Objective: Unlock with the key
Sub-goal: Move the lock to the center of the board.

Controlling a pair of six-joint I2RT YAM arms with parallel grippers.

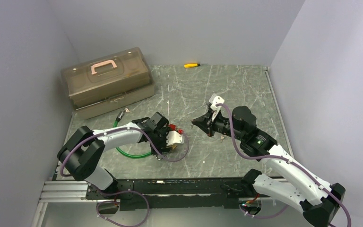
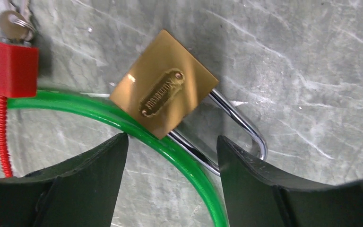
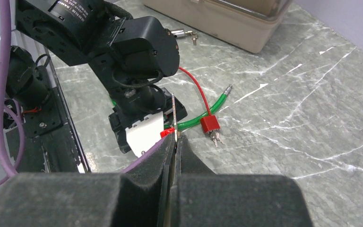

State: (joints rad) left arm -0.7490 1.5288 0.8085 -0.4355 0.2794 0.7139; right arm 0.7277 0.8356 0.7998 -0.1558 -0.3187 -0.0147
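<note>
A brass padlock [image 2: 164,90] lies flat on the marble table, its steel shackle [image 2: 246,127] lying beside a green cable [image 2: 170,146]. My left gripper [image 2: 172,156] hangs right above it, jaws apart, with the cable and the shackle's near leg between the fingertips; nothing is clamped. My right gripper [image 3: 175,142] is shut on the key [image 3: 174,113], whose thin blade sticks up edge-on from between the pads and points toward the left arm. In the top view the right gripper [image 1: 203,124] hovers a little right of the left gripper [image 1: 168,137].
A red padlock [image 2: 9,66] with a red coiled wire and its own keys [image 2: 14,21] lies beside the cable. A brown toolbox [image 1: 106,80] stands at the back left, the green cable's lock end before it. A yellow screwdriver [image 1: 192,65] lies at the far edge.
</note>
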